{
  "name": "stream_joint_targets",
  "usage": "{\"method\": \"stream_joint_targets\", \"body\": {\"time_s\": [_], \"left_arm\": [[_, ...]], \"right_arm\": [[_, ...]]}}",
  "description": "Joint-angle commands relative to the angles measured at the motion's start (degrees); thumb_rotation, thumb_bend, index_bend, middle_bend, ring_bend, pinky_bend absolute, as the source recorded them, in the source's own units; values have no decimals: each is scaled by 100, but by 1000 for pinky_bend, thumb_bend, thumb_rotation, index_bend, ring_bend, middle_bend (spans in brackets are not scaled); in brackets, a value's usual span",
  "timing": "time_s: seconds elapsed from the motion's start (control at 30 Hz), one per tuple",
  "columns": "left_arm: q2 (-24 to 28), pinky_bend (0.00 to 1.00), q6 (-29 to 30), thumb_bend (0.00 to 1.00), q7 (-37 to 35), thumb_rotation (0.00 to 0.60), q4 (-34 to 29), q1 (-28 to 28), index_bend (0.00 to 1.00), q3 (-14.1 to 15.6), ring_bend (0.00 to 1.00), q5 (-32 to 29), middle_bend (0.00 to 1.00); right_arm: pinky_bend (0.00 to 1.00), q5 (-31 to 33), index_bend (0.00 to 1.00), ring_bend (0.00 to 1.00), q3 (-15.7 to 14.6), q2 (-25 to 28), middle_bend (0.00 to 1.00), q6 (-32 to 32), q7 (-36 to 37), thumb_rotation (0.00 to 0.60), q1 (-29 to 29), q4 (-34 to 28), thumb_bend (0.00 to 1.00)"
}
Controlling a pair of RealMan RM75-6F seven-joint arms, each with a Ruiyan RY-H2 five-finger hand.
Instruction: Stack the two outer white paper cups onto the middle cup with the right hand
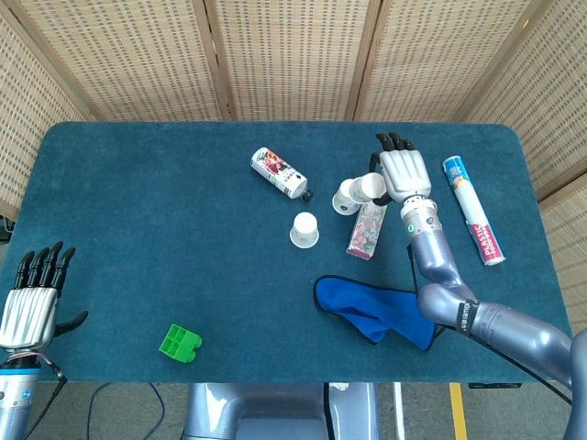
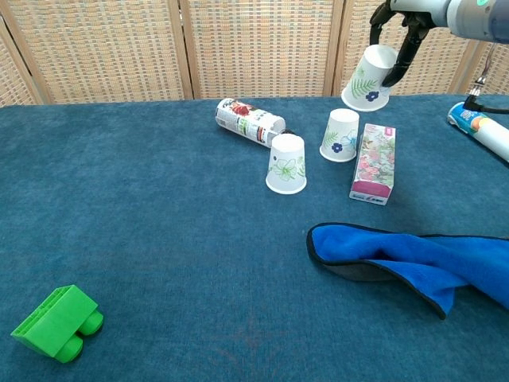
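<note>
While the carried cup is in the air: the first of the two stacking steps looks to be in hand, with nothing yet nested.
Right hand: the right hand pinches the carried cup near its base, fingers curled round it; the cup hangs tilted, mouth down, above and just right of the middle cup.
Left hand: the left hand hovers over the near left part of the table, fingers straight and close together, holding nothing.
Task things: the middle cup stands upside down on the blue table; the left cup stands upside down nearer, slightly apart.
Next move, as I judge it: level the carried cup, bring it over the middle cup's base and lower it straight down.
In the way: the floral box lies just beside the middle cup on its right, so a low approach from that side could knock it.
Around: a bottle lies on its side behind the left cup; a blue cloth lies nearer; a tube at far right; a green block at near left.
</note>
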Motion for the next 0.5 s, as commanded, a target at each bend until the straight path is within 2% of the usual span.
{"method": "stream_joint_targets", "body": {"time_s": [0.03, 0.17, 0.5], "left_arm": [[-4, 0, -16, 79, 0, 600, 5, -2, 0, 0, 0, -18, 0], [-21, 0, -21, 79, 30, 600, 22, -7, 0, -12, 0, -42, 0], [-36, 0, -88, 78, 33, 600, 36, -30, 0, -3, 0, -78, 0]], "right_arm": [[182, 65, 549, 25, -20, -143, 168, -98, 8, 600, 99, 216, 210], [181, 150, 548, 26, -74, -423, 168, -250, 14, 600, 220, 707, 210], [182, 65, 548, 26, -69, -724, 169, -445, 249, 600, 312, 1252, 210]]}}
